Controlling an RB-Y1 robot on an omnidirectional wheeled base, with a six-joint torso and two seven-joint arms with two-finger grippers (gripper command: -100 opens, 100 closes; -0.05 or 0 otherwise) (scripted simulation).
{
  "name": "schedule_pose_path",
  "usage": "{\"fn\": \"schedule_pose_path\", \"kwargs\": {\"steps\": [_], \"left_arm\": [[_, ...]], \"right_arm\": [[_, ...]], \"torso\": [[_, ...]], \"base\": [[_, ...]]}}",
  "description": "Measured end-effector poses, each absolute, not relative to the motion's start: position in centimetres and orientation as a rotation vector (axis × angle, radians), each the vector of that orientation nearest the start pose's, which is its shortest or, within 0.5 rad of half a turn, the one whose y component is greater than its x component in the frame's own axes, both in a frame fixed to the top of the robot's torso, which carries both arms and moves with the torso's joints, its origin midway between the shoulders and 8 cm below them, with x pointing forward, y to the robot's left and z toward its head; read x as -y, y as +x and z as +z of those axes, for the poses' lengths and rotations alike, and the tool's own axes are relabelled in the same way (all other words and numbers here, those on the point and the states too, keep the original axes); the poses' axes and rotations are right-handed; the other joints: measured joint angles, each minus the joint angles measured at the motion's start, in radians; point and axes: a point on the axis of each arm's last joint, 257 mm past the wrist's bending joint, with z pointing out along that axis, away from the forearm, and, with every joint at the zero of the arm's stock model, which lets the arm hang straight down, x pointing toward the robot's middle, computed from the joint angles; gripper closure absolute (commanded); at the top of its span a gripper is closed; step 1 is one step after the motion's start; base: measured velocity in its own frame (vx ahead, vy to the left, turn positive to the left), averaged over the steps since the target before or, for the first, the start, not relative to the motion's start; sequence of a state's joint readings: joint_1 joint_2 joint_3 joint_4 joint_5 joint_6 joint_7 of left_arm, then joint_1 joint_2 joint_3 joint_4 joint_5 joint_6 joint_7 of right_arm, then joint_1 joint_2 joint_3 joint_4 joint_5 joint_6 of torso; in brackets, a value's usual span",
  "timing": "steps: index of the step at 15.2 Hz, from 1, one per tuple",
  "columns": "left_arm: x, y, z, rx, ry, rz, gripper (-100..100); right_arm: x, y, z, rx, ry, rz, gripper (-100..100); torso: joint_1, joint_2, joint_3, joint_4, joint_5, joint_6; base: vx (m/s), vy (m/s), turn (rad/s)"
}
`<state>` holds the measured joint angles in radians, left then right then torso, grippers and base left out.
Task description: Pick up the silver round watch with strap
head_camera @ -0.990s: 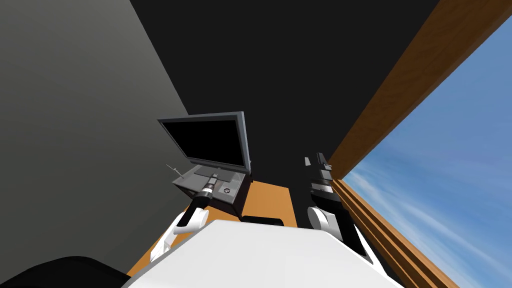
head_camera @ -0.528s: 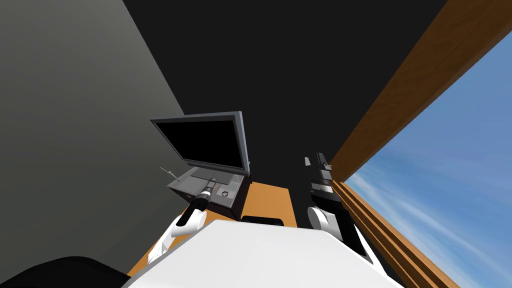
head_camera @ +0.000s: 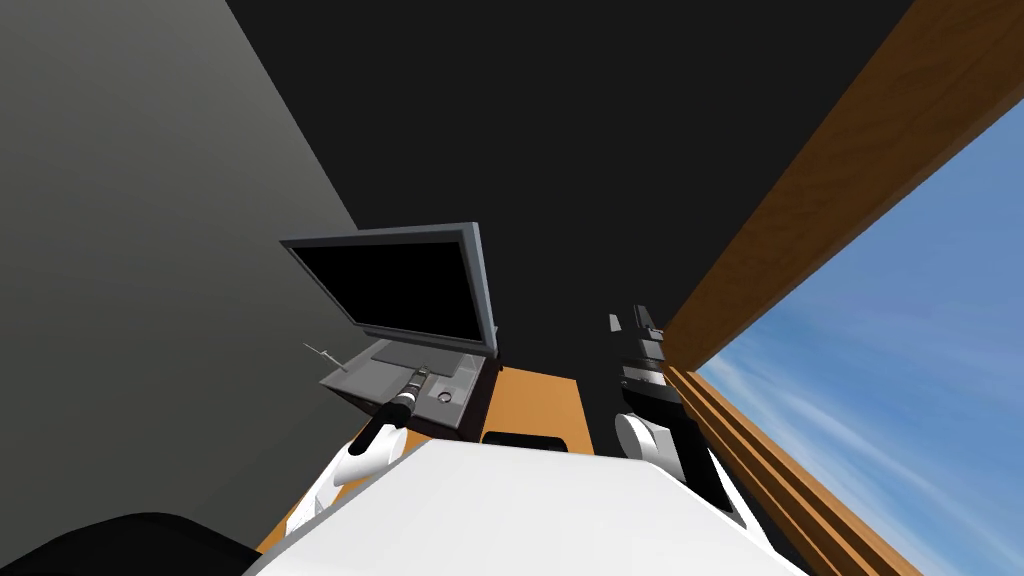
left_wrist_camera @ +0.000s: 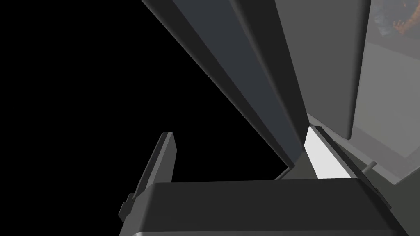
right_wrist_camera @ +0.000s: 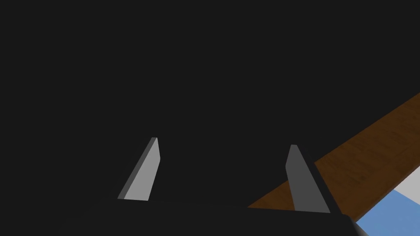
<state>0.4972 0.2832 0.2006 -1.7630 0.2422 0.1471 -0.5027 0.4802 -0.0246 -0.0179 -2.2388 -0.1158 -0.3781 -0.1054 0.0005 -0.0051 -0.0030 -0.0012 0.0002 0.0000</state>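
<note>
The watch (head_camera: pixel 444 397) is a small silver round thing lying on the grey top of a desk with a monitor, near its front right corner. My left gripper (head_camera: pixel 420 377) hovers over the desk top just left of the watch, apart from it. In the left wrist view the left gripper (left_wrist_camera: pixel 242 153) is open with nothing between its fingers (left_wrist_camera: pixel 160 157); the monitor's frame edge (left_wrist_camera: pixel 254 82) runs close ahead and the watch is hidden. My right gripper (head_camera: pixel 627 322) is raised at the right, and the right gripper (right_wrist_camera: pixel 223 168) is open and empty.
The monitor sits on a grey-topped desk with dark sides (head_camera: pixel 455 425) against a grey wall (head_camera: pixel 150 250). A thin grey stick (head_camera: pixel 322 353) lies at the left edge of the desk. An orange floor patch (head_camera: pixel 540 395) lies beside the desk. A wooden window frame (head_camera: pixel 800 200) with blue sky runs along the right.
The whole head view has shifted, so the monitor, desk and watch sit further left and lower: my own move. The left gripper stays just left of the watch. The right arm is unchanged.
</note>
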Motion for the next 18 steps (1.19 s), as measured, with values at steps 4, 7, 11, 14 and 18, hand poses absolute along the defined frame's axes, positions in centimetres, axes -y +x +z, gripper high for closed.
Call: {"fn": "schedule_pose_path", "kwargs": {"steps": [4, 7, 11, 14, 18], "left_arm": [[-47.1, 33.8, -36.2, -1.639, -1.199, -0.336, -100], [-47.9, 32.3, -38.7, -1.688, -1.26, -0.292, -100], [-48.6, 30.3, -41.1, -1.75, -1.328, -0.244, -100], [-49.2, 28.3, -43.6, -1.803, -1.393, -0.205, -100], [-49.3, 25.5, -46.2, -1.87, -1.475, -0.163, -100]], "right_arm": [[29.9, 37.0, -1.2, -0.623, 0.874, 1.426, 0], [29.9, 37.0, -1.2, -0.623, 0.874, 1.426, 0], [29.9, 37.0, -1.2, -0.623, 0.874, 1.426, 0], [29.9, 37.0, -1.2, -0.623, 0.874, 1.426, 0], [29.9, 37.0, -1.2, -0.623, 0.874, 1.426, 0]], "torso": [[-0.001, 0.001, 0.001, 0.0, 0.0, 0.0], [-0.001, 0.0, 0.0, 0.0, 0.0, 0.0], [-0.001, 0.001, 0.0, 0.0, 0.0, 0.0], [0.0, 0.0, 0.0, 0.0, 0.0, 0.0], [0.0, 0.0, 0.0, 0.0, 0.0, 0.0]], "base": [[0.053, -0.003, -0.033], [0.063, 0.003, -0.043], [0.059, 0.005, -0.034], [0.066, 0.007, -0.039], [0.062, 0.01, -0.035]]}}
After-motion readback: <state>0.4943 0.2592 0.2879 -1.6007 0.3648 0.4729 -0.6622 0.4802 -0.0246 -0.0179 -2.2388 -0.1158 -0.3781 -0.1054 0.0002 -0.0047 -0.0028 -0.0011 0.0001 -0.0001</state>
